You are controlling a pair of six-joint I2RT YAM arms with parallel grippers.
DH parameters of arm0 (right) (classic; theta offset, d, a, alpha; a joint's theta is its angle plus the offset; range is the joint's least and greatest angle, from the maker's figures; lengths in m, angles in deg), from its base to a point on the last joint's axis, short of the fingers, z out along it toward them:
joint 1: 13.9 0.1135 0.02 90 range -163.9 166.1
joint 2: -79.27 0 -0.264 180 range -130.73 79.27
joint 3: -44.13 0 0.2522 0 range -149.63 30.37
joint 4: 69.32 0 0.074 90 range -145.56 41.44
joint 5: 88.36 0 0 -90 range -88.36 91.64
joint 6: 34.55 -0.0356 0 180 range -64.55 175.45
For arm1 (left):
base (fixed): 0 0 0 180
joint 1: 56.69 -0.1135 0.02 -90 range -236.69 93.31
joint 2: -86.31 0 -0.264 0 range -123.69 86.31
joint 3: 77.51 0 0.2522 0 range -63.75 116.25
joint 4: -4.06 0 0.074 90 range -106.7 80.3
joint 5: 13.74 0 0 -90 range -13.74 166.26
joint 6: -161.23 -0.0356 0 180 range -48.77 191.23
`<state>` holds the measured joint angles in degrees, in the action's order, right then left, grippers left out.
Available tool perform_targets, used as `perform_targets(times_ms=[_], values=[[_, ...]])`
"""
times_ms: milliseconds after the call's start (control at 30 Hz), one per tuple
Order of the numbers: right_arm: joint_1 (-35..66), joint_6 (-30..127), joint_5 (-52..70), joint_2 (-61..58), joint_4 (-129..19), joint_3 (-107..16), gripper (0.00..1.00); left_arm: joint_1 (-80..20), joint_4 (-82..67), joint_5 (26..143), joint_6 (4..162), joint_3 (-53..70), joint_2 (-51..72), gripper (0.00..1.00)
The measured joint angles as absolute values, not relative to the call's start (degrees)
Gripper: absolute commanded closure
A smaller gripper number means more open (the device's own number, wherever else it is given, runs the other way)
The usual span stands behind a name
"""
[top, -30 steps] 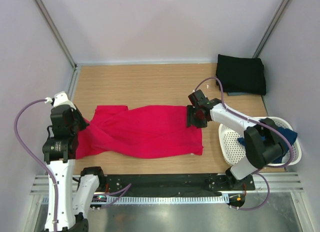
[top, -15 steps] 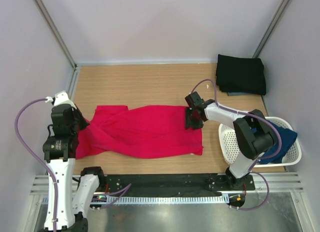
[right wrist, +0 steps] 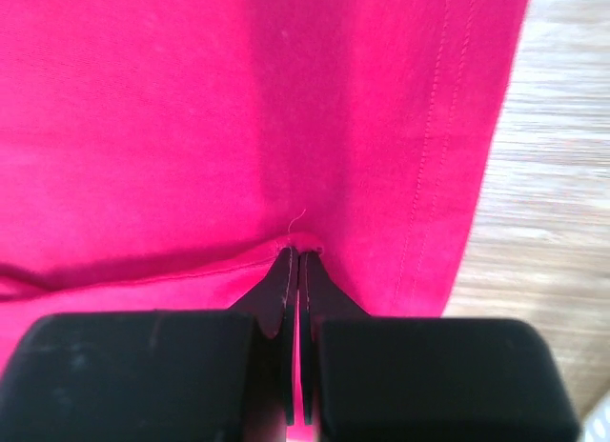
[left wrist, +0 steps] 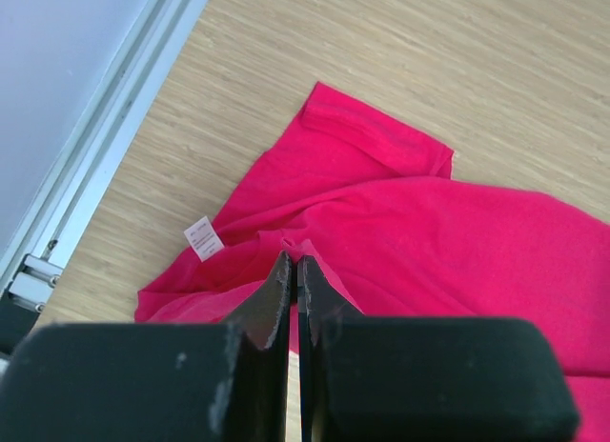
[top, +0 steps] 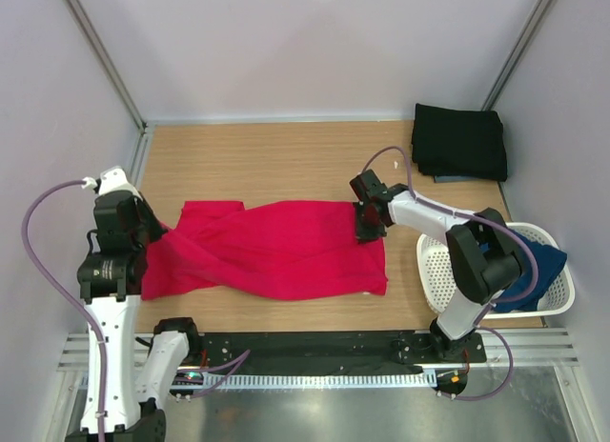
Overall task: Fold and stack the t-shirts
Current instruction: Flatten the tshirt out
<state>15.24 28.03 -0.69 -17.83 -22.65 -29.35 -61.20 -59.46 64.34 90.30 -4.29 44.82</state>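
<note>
Red t-shirt [top: 276, 250] lying spread on desk [top: 276, 161], left of basket [top: 434, 271]. Left tool [left wrist: 294, 271] pinching together on the shirt's end farthest from the basket; right tool [right wrist: 295, 259] clamping hem nearest it. Black t-shirt [top: 459, 142] sitting folded behind the basket.

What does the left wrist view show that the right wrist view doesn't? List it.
Left wrist only: a white label on the red t-shirt, a sleeve, and the metal rail beside the wooden table. Right wrist only: the stitched hem along the shirt's edge. Both: a gripper shut on red cloth, left gripper and right gripper, over that table.
</note>
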Motion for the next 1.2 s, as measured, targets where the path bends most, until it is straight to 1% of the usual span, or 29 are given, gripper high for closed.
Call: perform_targets(times_ms=[67, 167, 367, 500, 633, 700, 800, 933, 1067, 1200], values=[[15.24, 28.12, -1.28, -17.05, -20.42, -31.34, 0.99, -61.2, -60.53, 63.88, 90.28, -1.06, 42.98, 1.0], [15.24, 28.45, -3.16, -14.05, -16.44, -36.58, 0.99, -61.2, -60.92, 63.66, 89.53, 7.1, 38.13, 1.0], [15.09, 31.79, -9.25, -7.93, -13.19, -57.68, 0.99, -61.18, -55.59, 63.68, 83.94, 25.26, 27.27, 1.0], [14.67, 35.42, -13.41, -6.69, -13.36, -72.5, 0.99, -61.16, -51.57, 64.95, 79.7, 36.73, 21.85, 1.0], [14.41, 39.16, -16.73, -6.23, -13.47, -81.92, 0.99, -61.16, -48.64, 66.94, 77.1, 47.14, 18.26, 1.0], [14.35, 40.51, -17.52, -5.99, -13.45, -84.6, 0.99, -61.16, -47.24, 68.34, 76.46, 51.47, 17.35, 1.0], [14.35, 42.48, -17.82, -4.28, -13.8, -85.74, 0.99, -61.16, -45.47, 70.02, 75.92, 53.78, 17.96, 1.0], [14.35, 44.27, -17.82, 0.37, -14.24, -82.66, 0.99, -60.92, -45.12, 71.79, 75.13, 52.82, 20.75, 1.0], [14.35, 43.2, -16.42, 3.91, -12.88, -81.63, 0.99, -58.62, -46.04, 71.22, 73.84, 50.85, 24.27, 1.0], [14.37, 41.06, -14.63, 6.73, -9.97, -83.16, 0.99, -55.74, -49.16, 68.62, 72.48, 48.6, 30.85, 1.0]])
